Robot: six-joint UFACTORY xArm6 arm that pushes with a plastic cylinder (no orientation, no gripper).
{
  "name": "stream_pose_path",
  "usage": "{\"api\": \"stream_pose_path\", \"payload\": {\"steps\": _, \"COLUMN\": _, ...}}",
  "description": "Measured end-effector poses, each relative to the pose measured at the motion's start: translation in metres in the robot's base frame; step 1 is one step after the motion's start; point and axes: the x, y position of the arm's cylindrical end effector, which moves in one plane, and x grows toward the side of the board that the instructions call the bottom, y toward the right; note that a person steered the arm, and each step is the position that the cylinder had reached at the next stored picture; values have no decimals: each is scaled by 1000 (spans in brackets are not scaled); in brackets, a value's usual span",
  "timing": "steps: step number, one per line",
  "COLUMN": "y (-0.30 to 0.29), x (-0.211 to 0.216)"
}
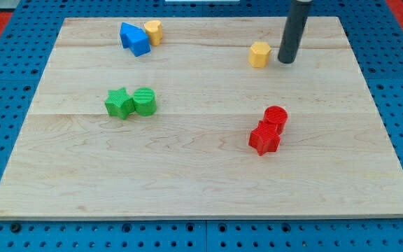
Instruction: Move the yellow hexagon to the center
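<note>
The yellow hexagon (259, 54) sits on the wooden board (201, 161) near the view's top, right of the middle. My tip (286, 61) is the lower end of a dark rod that comes down from the view's top. It stands just to the right of the yellow hexagon, with a small gap between them.
A blue block (134, 38) and a yellow heart-like block (153, 31) touch at the top left. A green star (119, 103) and a green cylinder (145, 101) sit together at the left. A red cylinder (276, 117) and a red star (264, 138) sit together at the right.
</note>
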Motion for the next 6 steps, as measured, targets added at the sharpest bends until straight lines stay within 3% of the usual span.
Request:
{"api": "stream_pose_path", "payload": {"steps": 3, "y": -11, "x": -13}}
{"api": "stream_pose_path", "payload": {"steps": 4, "y": -8, "x": -35}}
{"api": "stream_pose_path", "payload": {"steps": 6, "y": -66, "x": -15}}
